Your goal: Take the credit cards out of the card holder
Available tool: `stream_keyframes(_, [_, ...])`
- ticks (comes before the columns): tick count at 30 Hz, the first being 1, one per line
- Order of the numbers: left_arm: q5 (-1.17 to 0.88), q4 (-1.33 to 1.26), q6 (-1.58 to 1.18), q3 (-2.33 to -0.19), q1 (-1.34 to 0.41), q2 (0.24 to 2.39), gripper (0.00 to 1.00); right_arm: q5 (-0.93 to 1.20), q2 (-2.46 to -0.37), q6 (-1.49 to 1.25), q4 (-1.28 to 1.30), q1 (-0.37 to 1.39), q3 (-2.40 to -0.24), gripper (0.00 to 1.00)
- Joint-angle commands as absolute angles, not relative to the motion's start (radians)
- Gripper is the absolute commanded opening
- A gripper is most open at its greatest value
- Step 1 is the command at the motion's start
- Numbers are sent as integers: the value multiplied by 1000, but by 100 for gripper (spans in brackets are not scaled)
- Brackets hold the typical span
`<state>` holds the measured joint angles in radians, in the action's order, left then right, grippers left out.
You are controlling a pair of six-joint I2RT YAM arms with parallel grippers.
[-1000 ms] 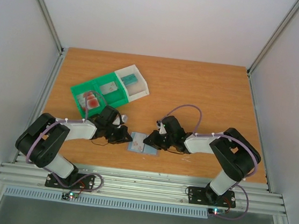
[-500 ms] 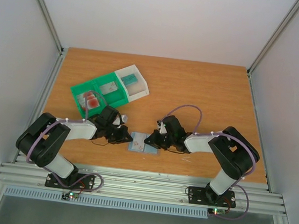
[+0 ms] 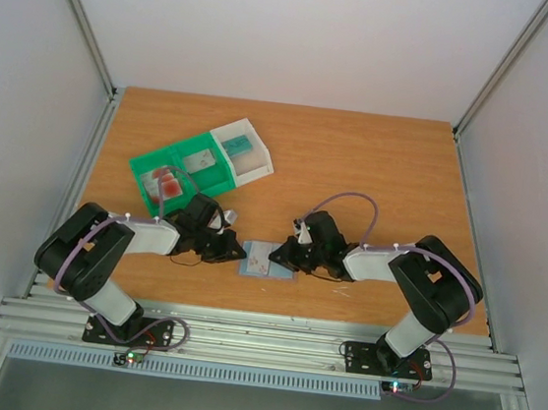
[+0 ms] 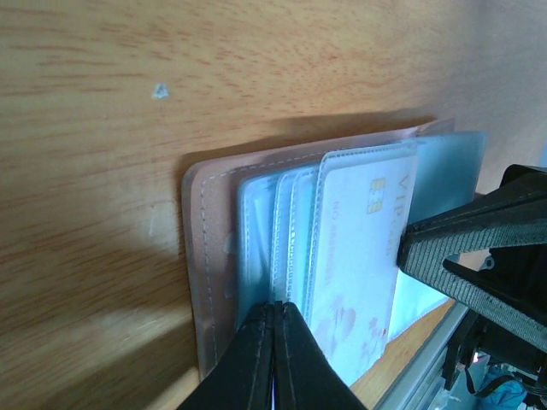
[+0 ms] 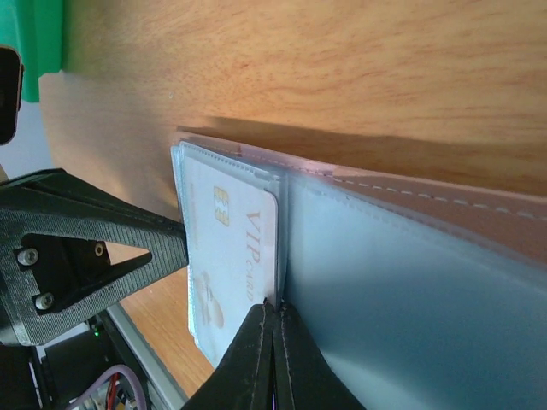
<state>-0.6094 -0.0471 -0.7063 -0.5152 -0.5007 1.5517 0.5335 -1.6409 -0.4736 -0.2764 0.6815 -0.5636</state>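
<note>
Two pincers met at the card holder (image 3: 268,261), each with its fingers pressed together. The left gripper (image 4: 273,306) bore its tips down on the clear sleeves, apparently to pin the holder to the table (image 4: 102,102). The right gripper (image 5: 273,304) touched the crease beside a pale credit card (image 5: 232,248), probably to draw it out, though whether it nipped that edge was unclear. Well beyond the left gripper, a green-and-white tray (image 3: 166,149) held other cards (image 3: 169,185).

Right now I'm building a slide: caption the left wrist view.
Shut left end effector at the open card holder, a VIP card showing inside.
</note>
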Motion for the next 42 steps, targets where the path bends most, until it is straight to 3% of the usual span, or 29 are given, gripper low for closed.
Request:
stream_keyframes(1, [-523, 13, -690, -486, -506, 1608, 3, 535, -1617, -454, -255, 655, -551, 1])
stream_keyframes(12, [-519, 11, -702, -485, -507, 1598, 3, 577, -1611, -471, -305, 640, -530, 2])
stream_keyframes(17, [-520, 11, -716, -486, -510, 1583, 3, 609, -1671, -505, -385, 640, -529, 13])
stream_keyframes(24, [-521, 11, -721, -486, -517, 1589, 3, 647, -1749, -521, -462, 640, -521, 16])
stream_keyframes(27, [-519, 11, -724, -488, -519, 1589, 3, 652, -1757, -522, -474, 640, -515, 15])
stream_keyframes(32, [-521, -18, -726, -489, -522, 1590, 3, 671, -1774, -529, -506, 641, -510, 1])
stream_keyframes(42, [-502, 35, -693, -494, -522, 1592, 3, 619, -1710, -505, -433, 633, -486, 1])
